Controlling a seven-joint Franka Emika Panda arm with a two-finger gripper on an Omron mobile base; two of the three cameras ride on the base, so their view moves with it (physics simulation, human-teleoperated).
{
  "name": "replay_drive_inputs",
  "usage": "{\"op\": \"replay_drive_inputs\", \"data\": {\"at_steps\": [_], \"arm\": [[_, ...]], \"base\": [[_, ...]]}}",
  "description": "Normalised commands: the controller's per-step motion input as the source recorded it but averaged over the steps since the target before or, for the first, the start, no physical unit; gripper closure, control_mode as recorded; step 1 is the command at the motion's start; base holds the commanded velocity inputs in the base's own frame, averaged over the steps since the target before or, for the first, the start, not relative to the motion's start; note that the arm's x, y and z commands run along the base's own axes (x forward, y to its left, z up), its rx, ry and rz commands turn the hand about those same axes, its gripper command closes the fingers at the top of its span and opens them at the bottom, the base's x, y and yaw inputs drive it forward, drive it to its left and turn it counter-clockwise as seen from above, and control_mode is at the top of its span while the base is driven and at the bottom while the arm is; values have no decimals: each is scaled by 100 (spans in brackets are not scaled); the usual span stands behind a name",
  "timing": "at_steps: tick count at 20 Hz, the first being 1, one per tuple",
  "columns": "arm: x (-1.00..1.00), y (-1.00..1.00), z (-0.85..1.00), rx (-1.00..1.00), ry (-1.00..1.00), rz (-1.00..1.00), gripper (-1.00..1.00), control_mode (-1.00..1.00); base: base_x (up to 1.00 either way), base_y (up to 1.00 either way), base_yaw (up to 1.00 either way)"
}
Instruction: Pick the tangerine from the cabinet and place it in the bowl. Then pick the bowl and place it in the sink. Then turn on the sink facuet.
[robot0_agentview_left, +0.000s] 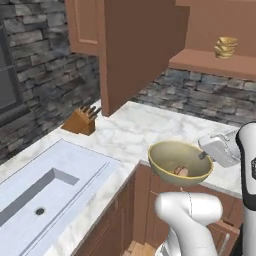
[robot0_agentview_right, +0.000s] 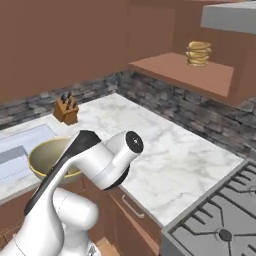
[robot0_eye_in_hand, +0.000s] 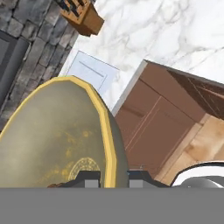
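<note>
The dull gold-olive bowl (robot0_agentview_left: 166, 148) hangs in the air just off the counter's front edge, over the lower cabinet doors. My gripper (robot0_agentview_left: 202, 156) is shut on its right rim. In the hand view my gripper (robot0_eye_in_hand: 107, 181) straddles the yellow rim with one dark fingertip (robot0_eye_in_hand: 86, 179) inside the bowl (robot0_eye_in_hand: 52, 140) and one outside. The tangerine (robot0_agentview_left: 181, 171) lies at the bottom of the bowl. The pale sink (robot0_agentview_left: 30, 197) with its dark drain is set into the marble to the left. The reddish-brown cabinet (robot0_agentview_left: 135, 50) hangs above the counter. The sink facuet is out of view.
A wooden knife block (robot0_agentview_left: 81, 120) stands on the marble counter (robot0_agentview_left: 125, 132) behind the sink. A stack of tan rings (robot0_agentview_left: 226, 47) sits on the wall shelf at the right. A stove top (robot0_agentview_right: 220, 220) borders the counter's right end. My own arm (robot0_agentview_right: 95, 160) covers part of the bowl (robot0_agentview_right: 42, 152).
</note>
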Motion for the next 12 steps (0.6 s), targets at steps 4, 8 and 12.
{"op": "replay_drive_inputs", "data": {"at_steps": [4, 8, 12], "arm": [[0, 0, 0, 0, 0, 0, 100, 100], [0, 0, 0, 0, 0, 0, 100, 100], [0, 0, 0, 0, 0, 0, 100, 100]], "base": [[0, 16, 60], [0, 28, 64], [0, 47, 64]]}}
